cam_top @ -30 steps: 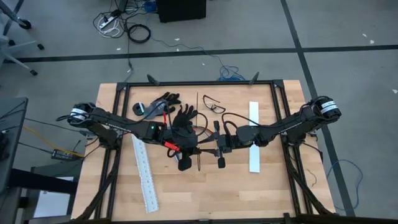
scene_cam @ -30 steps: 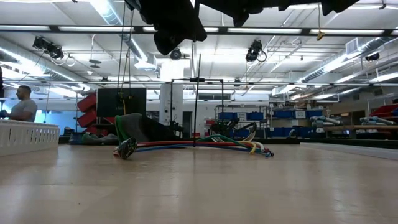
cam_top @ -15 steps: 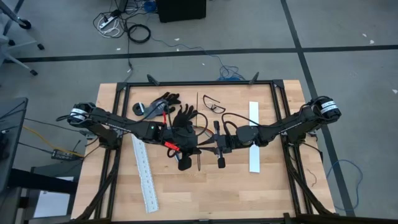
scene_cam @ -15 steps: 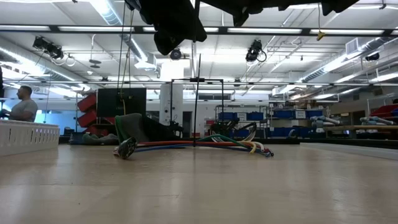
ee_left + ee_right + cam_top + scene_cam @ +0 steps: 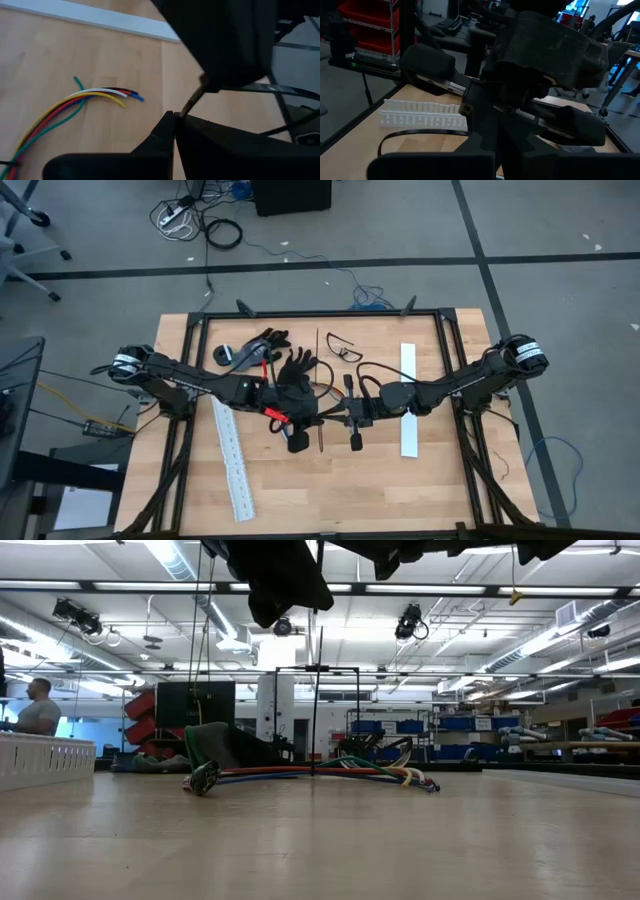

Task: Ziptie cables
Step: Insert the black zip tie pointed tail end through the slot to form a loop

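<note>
Black zip tie hangs between both grippers over mid-table in the high view: left gripper and right gripper face each other, arms reaching in from either side, wrists nearly level.

Low view: cables lie flat on the table, apart from both grippers, which sit above them.

Left wrist view: left fingers pressed fully together on the thin tie; cable ends fan out on the wood below.

Right wrist view: right jaws also fully closed, apparently pinching the tie; the grip itself is hidden.

Judgement: keep the tie taut and straight between the 2 pinches, then bring it down beside the bundle without twisting.
</note>
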